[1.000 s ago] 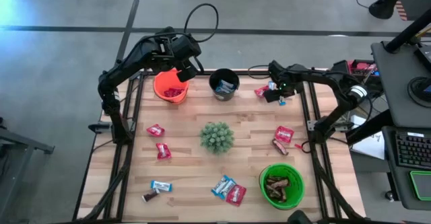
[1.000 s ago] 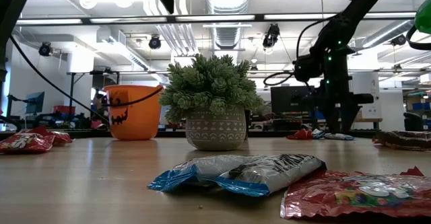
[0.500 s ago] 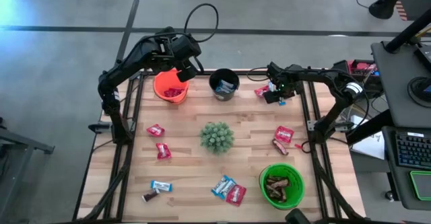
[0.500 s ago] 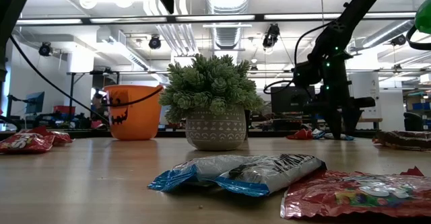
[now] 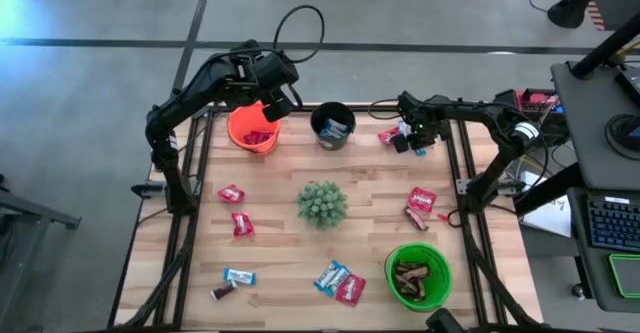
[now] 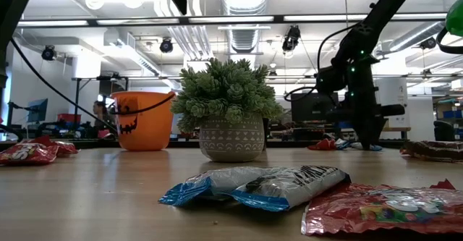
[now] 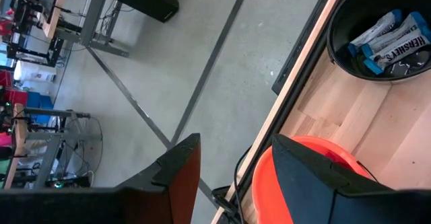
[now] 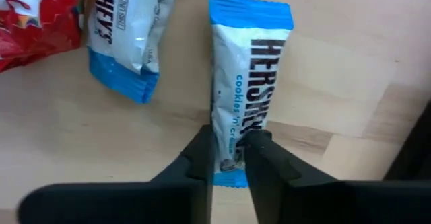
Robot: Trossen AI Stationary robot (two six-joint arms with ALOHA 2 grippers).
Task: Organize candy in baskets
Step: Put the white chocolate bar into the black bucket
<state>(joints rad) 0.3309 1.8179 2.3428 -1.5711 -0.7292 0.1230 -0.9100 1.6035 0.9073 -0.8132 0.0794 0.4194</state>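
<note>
My right gripper [image 8: 230,160] stands at the table's far right [image 5: 413,141], pointing down, shut on a blue-and-silver candy bar [image 8: 246,83]. Beside that bar lie a second blue-and-silver bar [image 8: 124,35] and a red candy [image 8: 37,22]. My left gripper [image 7: 236,177] hangs open, with nothing in it, high over the orange basket [image 5: 252,130]. The black basket [image 5: 332,126] holds blue-and-silver bars, and the green basket [image 5: 418,276] at the near right holds brown ones. My right gripper pinches the blue-and-silver bar between its two fingers, near one end [image 8: 232,140], one finger on each long side. The fingers come from above and point down. The wrapper is squeezed narrower between them. The bar lies flat on the table.
A spiky green plant [image 5: 322,203] stands mid-table. Loose candy lies at the left [image 5: 236,209], near left [image 5: 232,283], near middle [image 5: 340,282] and right [image 5: 420,208]. The table's far edge and frame rail run close to my right gripper.
My right gripper has shut its fingers on the blue-and-silver bar at the table's far right. The bar stays on the table.
</note>
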